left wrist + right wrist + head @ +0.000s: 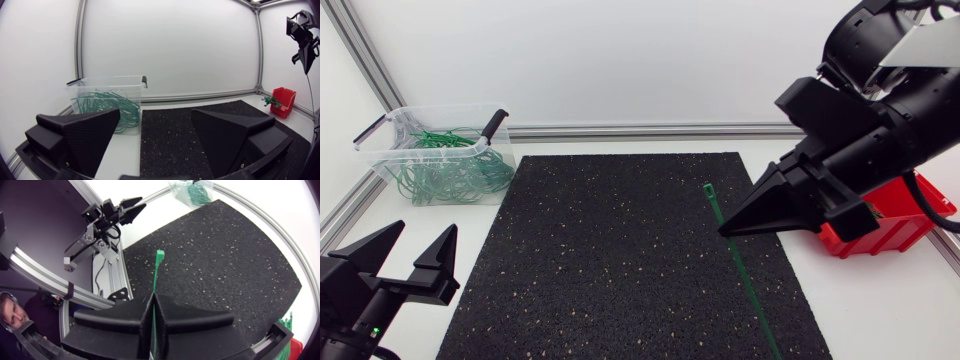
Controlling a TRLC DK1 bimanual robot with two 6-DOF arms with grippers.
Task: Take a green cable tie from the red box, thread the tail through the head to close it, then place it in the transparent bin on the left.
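Head view: right end effector [728, 230] was clamped on a green cable tie [750, 290] over the black mat [620, 260]. The tie's head poked past the fingertips and its tail ran toward the mat's near edge. The red box [895, 215] sat partly hidden behind that arm. The transparent bin [395, 125], holding tangled green ties [450, 170], stood at the table's far left. Left end effector [420, 238] sat open beside the mat's near left corner.

Left wrist view: its fingers stood wide apart, with the bin ahead.

Right wrist view: both fingers pressed together on the tie, its head sticking out ahead.
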